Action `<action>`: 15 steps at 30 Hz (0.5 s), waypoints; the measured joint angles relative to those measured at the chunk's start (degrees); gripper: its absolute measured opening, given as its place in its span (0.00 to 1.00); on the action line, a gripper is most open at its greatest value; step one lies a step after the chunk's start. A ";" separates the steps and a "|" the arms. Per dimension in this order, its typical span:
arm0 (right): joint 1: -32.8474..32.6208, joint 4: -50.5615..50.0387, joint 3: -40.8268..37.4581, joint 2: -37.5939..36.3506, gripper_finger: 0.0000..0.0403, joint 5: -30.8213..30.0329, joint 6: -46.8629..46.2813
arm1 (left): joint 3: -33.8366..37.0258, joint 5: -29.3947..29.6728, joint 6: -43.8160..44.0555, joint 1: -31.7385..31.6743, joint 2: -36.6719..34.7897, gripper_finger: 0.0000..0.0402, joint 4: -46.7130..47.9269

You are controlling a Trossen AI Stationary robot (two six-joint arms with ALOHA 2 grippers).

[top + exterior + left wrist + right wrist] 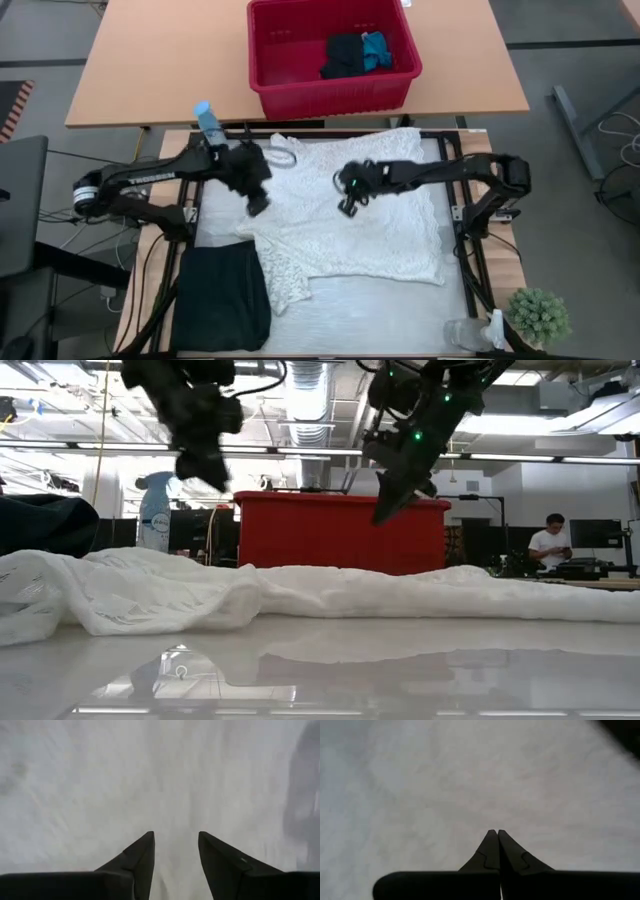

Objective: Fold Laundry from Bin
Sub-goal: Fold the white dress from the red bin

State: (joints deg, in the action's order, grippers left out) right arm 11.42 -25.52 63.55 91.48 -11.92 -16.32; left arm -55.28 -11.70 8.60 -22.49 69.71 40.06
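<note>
White cloth: the white crinkled garment (345, 215) lies spread across the pale work surface (380, 310), collar toward the left, 1 sleeve reaching out to the robot's left.
Step in hand: you look to be flattening and squaring this piece for its first fold, judging by both arms hanging over it.
Left gripper (258, 203): it hovers above the left shoulder and sleeve; in the left wrist view its fingers (137, 857) stand apart with only cloth below, nothing between them.
Right gripper (348, 206): it hangs over the chest of the garment; the right wrist view shows its fingers (492, 847) pressed together, empty.
How to do it well: lower each gripper onto a seam or hem, not the middle of a panel, so you lift 1 layer only.
Next care: pinch matching points on both sides and move them together, or the crinkled fabric will likely skew and bunch.
Garment look: lacy, wrinkled, soft; in the low view it lies in low rolls, thicker at the left sleeve.
Handling guess: light and limp, so it should drag easily but hold a crease poorly.
Red bin (300, 55): it sits on the wooden table (140, 70) beyond the garment, holding a black item (343, 55) and a small blue one (377, 50).
Black garment (222, 295): it lies at the near left corner, just beside the white sleeve.
</note>
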 joint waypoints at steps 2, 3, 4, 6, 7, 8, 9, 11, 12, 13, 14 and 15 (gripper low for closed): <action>3.33 0.55 0.00 -0.94 0.03 0.03 0.78 | 0.70 -0.05 0.61 -2.83 0.91 0.34 -6.40; 4.90 0.95 0.00 -1.02 0.03 0.25 1.12 | 1.15 0.01 0.67 -3.98 1.89 0.32 -9.05; 6.41 1.13 0.00 -1.02 0.03 0.71 1.28 | 1.46 0.22 0.70 -4.98 3.13 0.30 -11.32; 9.34 0.74 -0.11 -1.00 0.03 1.50 1.86 | 2.11 0.26 0.72 -6.71 5.72 0.25 -15.05; 10.71 0.66 -0.11 -1.05 0.03 1.77 2.54 | 2.24 0.05 0.70 -7.34 7.16 0.22 -15.99; 12.09 0.55 -0.10 -1.16 0.03 2.07 3.50 | 2.24 -0.03 0.41 -7.81 8.65 0.18 -17.25; 13.47 0.11 -0.09 -1.20 0.03 2.88 4.52 | 2.22 -0.01 -0.31 -8.05 10.09 0.13 -18.50; 16.21 -1.02 -0.09 -1.11 0.03 3.46 6.00 | 2.22 0.17 -1.88 -8.65 12.87 0.05 -19.47; 17.77 -1.45 -0.11 -1.09 0.03 4.20 6.45 | 2.22 0.12 -2.31 -9.04 14.23 0.03 -20.37; 19.32 -1.59 -0.11 -1.09 0.03 4.51 6.72 | 2.22 0.06 -2.58 -9.57 15.71 0.02 -21.30; 20.69 -1.54 -0.11 -1.09 0.03 5.20 6.68 | 2.22 0.09 -2.73 -10.07 17.09 0.02 -21.88; 21.90 -1.40 -0.09 -1.10 0.03 5.69 6.48 | 2.22 0.12 -2.73 -10.67 18.41 0.02 -22.06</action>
State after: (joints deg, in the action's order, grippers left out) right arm 33.32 -26.92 63.45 90.37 -6.23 -9.85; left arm -53.06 -11.57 5.87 -33.16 88.13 18.00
